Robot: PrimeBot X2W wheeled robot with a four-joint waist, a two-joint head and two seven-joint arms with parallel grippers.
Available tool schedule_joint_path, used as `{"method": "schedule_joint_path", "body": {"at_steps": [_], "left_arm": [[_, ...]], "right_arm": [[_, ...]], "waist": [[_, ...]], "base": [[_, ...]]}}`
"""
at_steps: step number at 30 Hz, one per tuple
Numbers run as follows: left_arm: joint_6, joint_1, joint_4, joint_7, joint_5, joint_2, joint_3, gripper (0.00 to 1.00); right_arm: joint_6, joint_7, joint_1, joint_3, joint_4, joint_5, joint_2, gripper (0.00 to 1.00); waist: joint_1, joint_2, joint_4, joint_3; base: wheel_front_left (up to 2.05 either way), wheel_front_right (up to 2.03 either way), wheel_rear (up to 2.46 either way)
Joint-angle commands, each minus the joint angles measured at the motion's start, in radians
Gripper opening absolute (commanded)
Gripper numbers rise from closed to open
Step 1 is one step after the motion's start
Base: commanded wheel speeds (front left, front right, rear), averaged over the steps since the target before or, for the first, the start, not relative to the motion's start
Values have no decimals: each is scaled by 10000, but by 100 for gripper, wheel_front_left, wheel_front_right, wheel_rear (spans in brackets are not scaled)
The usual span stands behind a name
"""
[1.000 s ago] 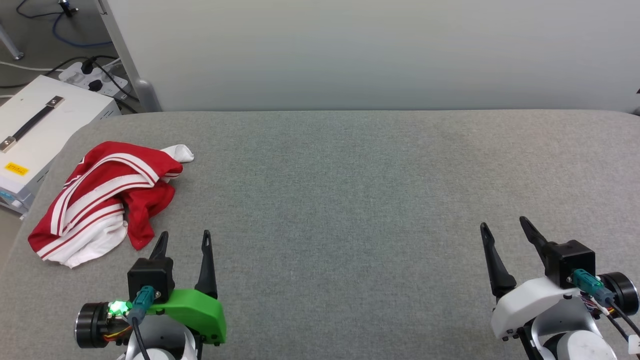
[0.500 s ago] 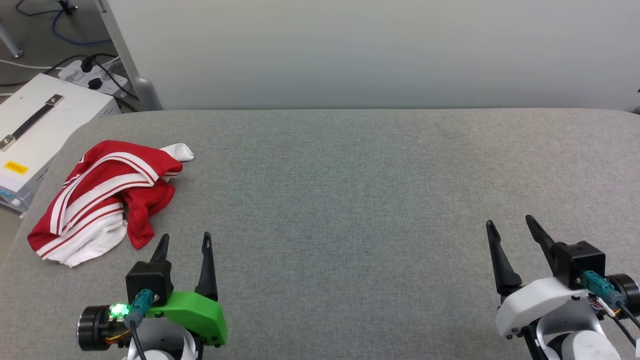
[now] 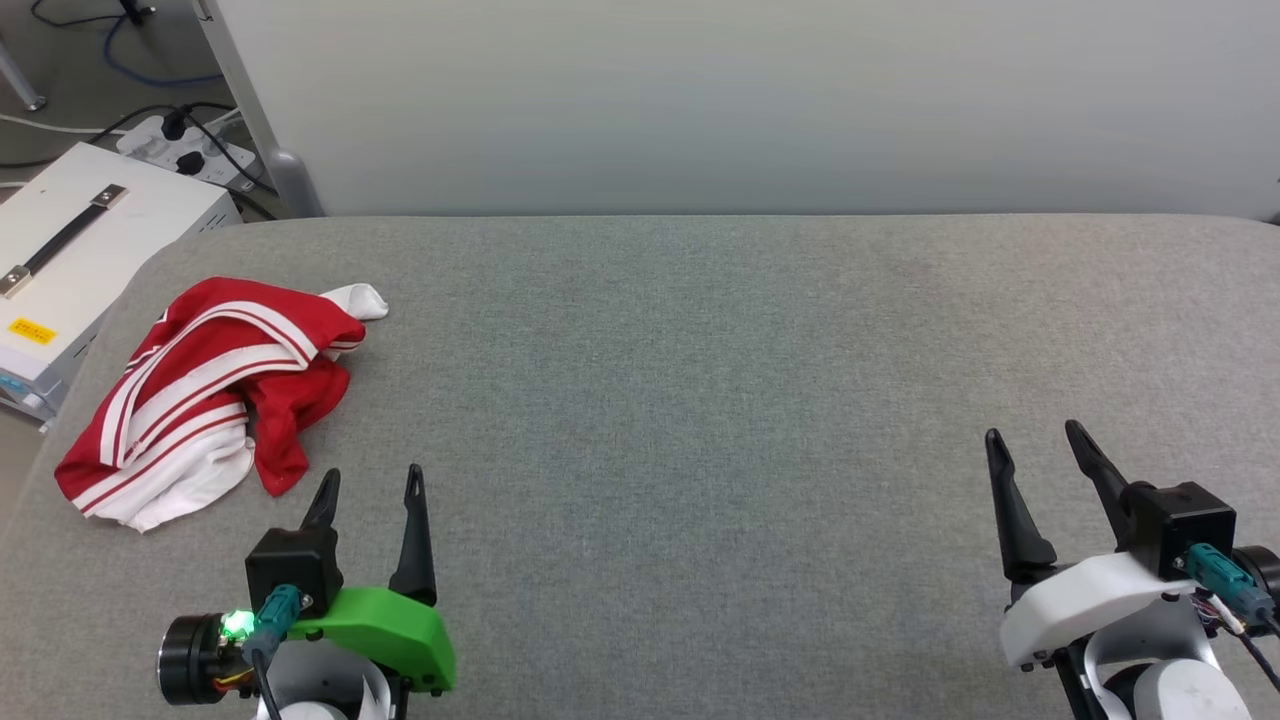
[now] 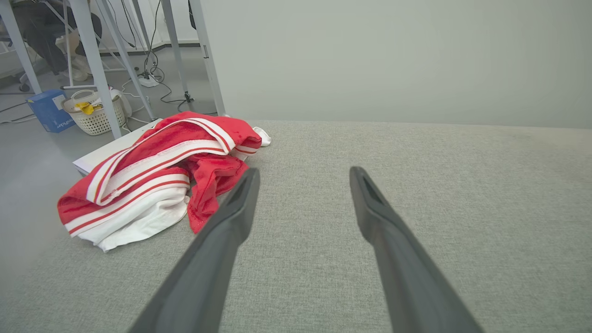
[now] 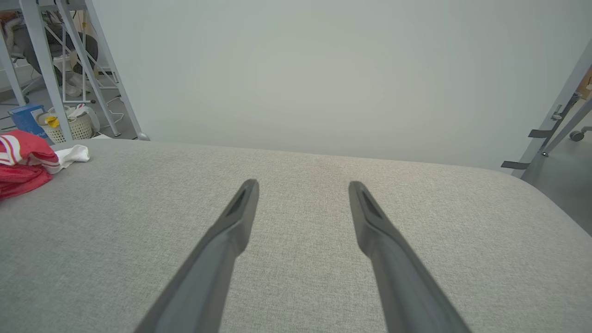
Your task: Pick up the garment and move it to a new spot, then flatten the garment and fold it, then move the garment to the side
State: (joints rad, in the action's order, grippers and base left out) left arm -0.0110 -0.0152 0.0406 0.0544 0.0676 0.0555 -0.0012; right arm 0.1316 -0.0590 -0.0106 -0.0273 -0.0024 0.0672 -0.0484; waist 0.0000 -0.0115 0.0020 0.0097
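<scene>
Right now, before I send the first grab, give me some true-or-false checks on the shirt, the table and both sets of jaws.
1. The shirt lies on the table near its left edge. True.
2. The left jaws are shut on the shirt. False: they stand open with nothing between them, and the shirt lies just to their left.
3. The right jaws stand open over bare table, far from the shirt. True.
4. The shirt is folded flat. False: it is a crumpled heap, with red and white folds bunched over each other.
5. The white box with the dark handle sits on the table. False: it stands off the table, beyond its left edge.
</scene>
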Motion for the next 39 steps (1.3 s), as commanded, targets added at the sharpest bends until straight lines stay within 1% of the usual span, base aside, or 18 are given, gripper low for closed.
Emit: {"method": "schedule_joint_path", "body": {"at_steps": [1,21,39], "left_arm": [[-43,45,40,137,142,-14,-16,100],[-174,4,56,573,592,-23,-33,100],[-263,18,590,944,791,-30,-213,100]], "right_arm": [[-2,-118,-47,-43,-83,121,-6,100],[-4,-548,-8,-54,-80,244,-9,100],[-5,-914,-12,-115,362,251,-11,100]], "waist": [[0,30,1,2],[0,49,18,17],[0,65,17,87]], "base": [[0,0,0],[0,0,0],[0,0,0]]}}
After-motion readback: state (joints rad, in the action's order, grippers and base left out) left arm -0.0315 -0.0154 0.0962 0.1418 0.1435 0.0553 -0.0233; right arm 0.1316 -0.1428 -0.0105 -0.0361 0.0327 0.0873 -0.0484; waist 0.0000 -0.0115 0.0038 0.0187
